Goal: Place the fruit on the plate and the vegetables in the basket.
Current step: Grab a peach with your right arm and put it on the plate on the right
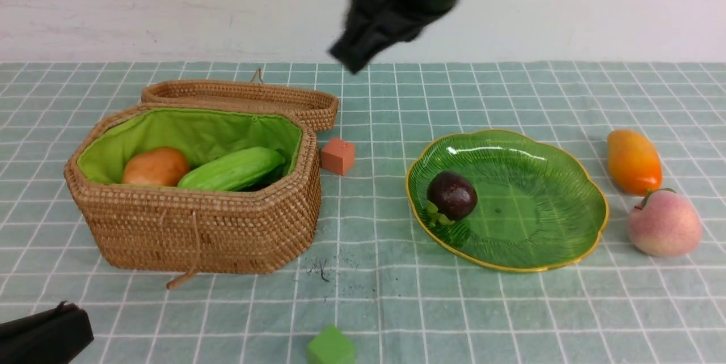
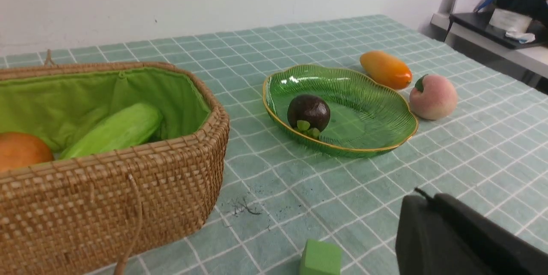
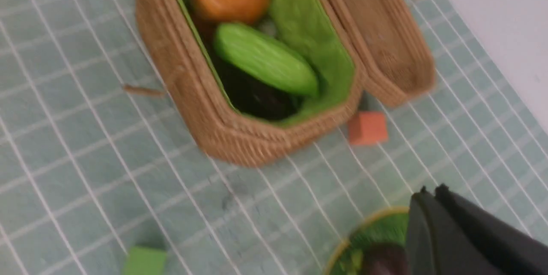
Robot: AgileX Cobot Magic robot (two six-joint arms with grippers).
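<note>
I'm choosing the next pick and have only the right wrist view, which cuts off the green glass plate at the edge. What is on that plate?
Observer: Only the round dark-purple mangosteen lies on the wide green glass plate with the gold rim, on the side nearer the woven tan wicker basket.
Operator: Where are the other fruits?
Observer: The oblong orange-yellow mango and the pale pink peach rest on the checked cloth just beyond the plate's right rim, off the plate.
Operator: And the left arm?
Observer: The left gripper sits low at the near left corner of the front view, apart from the basket.
</note>
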